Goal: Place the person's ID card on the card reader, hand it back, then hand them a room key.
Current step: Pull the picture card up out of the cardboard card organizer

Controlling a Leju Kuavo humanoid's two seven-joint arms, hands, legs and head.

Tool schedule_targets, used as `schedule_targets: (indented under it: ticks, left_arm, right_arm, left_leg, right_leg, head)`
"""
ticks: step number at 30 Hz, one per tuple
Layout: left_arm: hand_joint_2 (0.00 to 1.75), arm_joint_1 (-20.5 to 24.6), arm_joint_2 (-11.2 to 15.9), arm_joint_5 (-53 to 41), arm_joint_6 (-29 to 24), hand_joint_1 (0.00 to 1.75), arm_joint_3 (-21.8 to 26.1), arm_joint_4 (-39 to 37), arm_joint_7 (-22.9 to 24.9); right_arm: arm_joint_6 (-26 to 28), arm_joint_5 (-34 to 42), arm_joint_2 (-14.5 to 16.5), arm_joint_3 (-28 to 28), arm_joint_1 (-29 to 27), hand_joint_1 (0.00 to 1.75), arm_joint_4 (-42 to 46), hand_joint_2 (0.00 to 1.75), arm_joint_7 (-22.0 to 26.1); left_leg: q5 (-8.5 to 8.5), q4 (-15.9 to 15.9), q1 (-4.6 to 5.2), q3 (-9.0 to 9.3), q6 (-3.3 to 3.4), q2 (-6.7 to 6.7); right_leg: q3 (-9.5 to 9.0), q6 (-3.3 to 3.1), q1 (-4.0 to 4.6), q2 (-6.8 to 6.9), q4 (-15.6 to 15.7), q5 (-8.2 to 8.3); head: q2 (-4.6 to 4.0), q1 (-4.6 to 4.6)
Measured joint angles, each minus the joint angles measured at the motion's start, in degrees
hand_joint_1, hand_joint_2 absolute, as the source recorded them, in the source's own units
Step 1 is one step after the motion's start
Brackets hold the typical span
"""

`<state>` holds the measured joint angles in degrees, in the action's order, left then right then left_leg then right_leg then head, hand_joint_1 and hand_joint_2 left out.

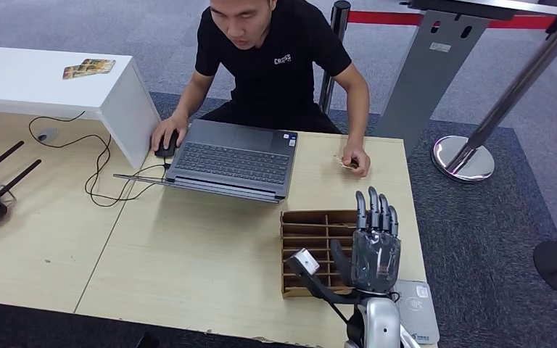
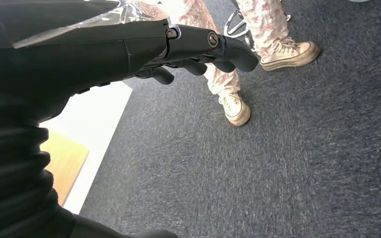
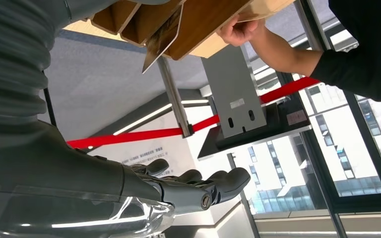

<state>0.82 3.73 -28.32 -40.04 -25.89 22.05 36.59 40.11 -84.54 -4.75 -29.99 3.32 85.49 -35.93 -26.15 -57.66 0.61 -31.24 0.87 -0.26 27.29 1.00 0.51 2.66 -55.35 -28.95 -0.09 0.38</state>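
The right hand (image 1: 374,243) hovers over the slotted cardboard tray (image 1: 310,230), fingers spread, holding nothing. Just beside the tray lies the card reader (image 1: 417,310); beyond it, the person's hand (image 1: 355,160) pinches a small card on the bench (image 1: 188,261). The left hand (image 2: 198,52) hangs empty, fingers extended.

Right hand (image 1: 374,250) raised, empty, over slotted box (image 1: 312,239)

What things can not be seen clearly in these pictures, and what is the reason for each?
- Card reader: head view, partly covered by the right hand.
- Item under the person's hand: head view, too small to identify; the fingers cover it.
- Cards on the white counter: head view, print too small to read.
- Left hand: left wrist view, palm hidden.
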Motion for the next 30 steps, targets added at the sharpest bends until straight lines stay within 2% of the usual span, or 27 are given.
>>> schedule_targets:
  ticks: [30]
  left_arm:
    - [1.75, -0.11, 0.40, -0.40, 0.00, 0.00, -0.27, 0.07, 0.70]
  right_arm:
    - [0.00, -1.52, -2.02, 0.44, -1.38, 0.00, -0.84, 1.75, -4.00]
  left_leg:
    - [0.00, 0.00, 0.00, 0.01, 0.00, 0.01]
  right_leg:
    - [0.01, 0.00, 0.00, 0.00, 0.00, 0.00]
  head:
    - [0.00, 0.01]
